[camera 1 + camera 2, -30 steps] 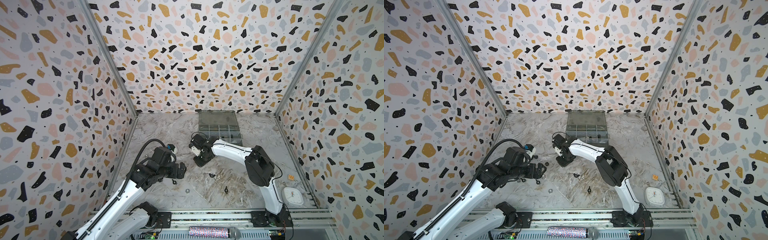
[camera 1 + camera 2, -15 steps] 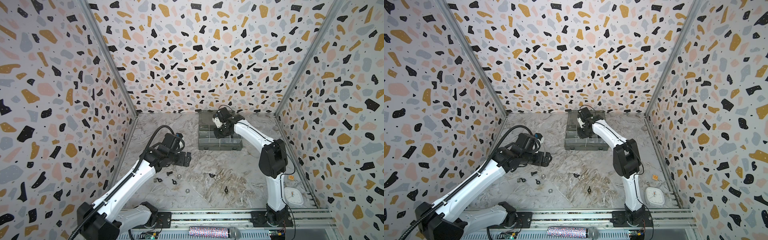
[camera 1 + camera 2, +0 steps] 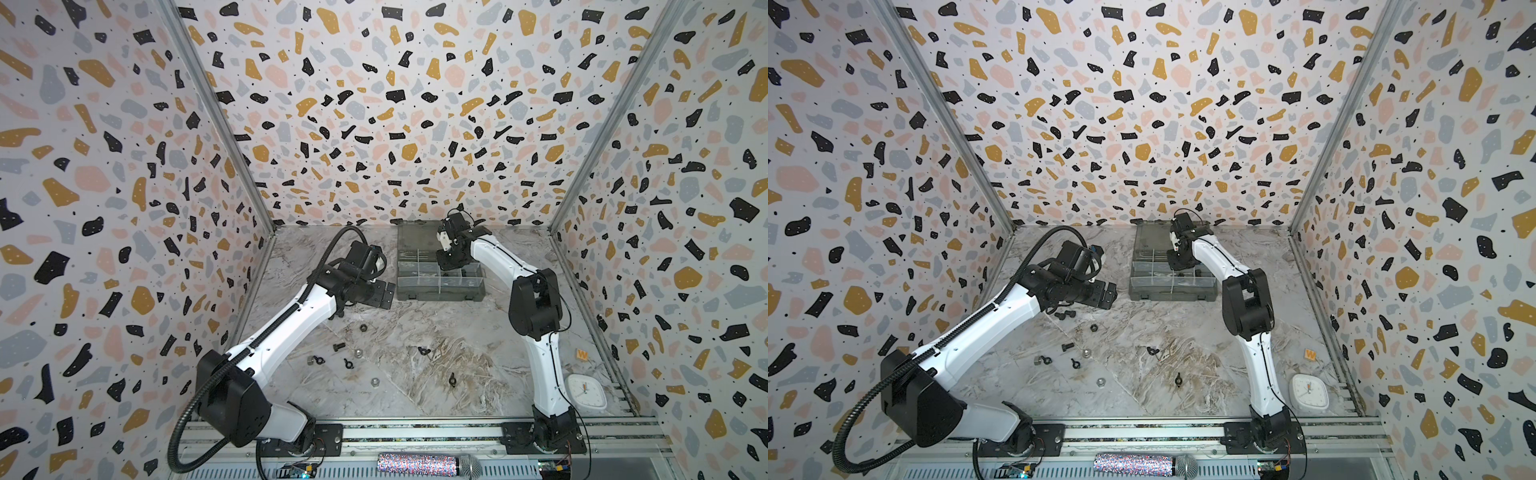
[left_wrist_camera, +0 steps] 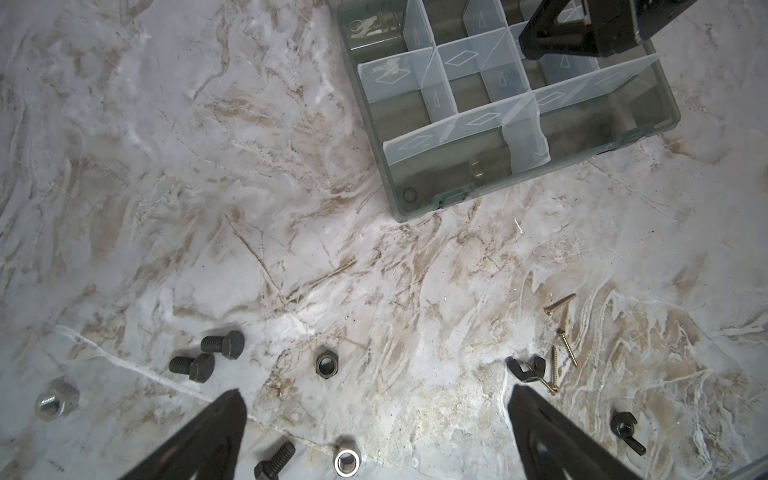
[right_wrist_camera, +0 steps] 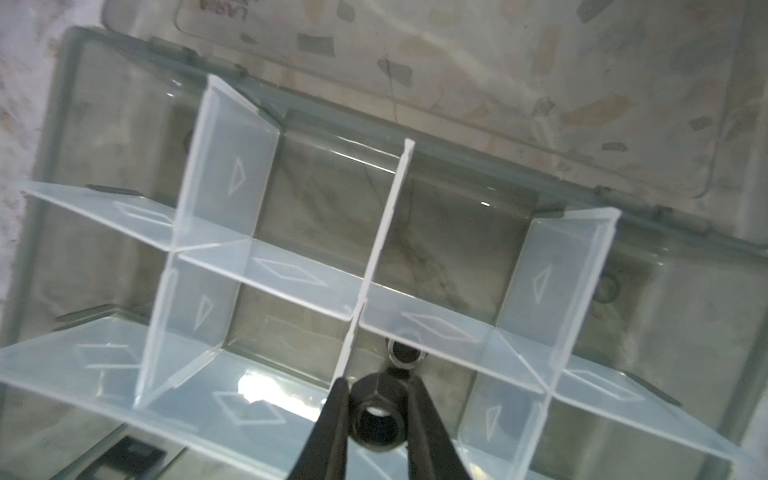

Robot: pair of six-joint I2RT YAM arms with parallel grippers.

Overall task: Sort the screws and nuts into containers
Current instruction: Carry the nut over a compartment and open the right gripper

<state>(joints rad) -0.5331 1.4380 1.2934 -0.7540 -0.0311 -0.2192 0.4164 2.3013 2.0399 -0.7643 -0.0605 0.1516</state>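
Right wrist view: right jaws clamp a black nut point(image 5: 376, 391); left jaws stand wide, empty.

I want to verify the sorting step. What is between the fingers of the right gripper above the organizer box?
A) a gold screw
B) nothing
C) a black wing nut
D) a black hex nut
D: the right wrist view shows the right gripper shut on a black hex nut over the organizer box.
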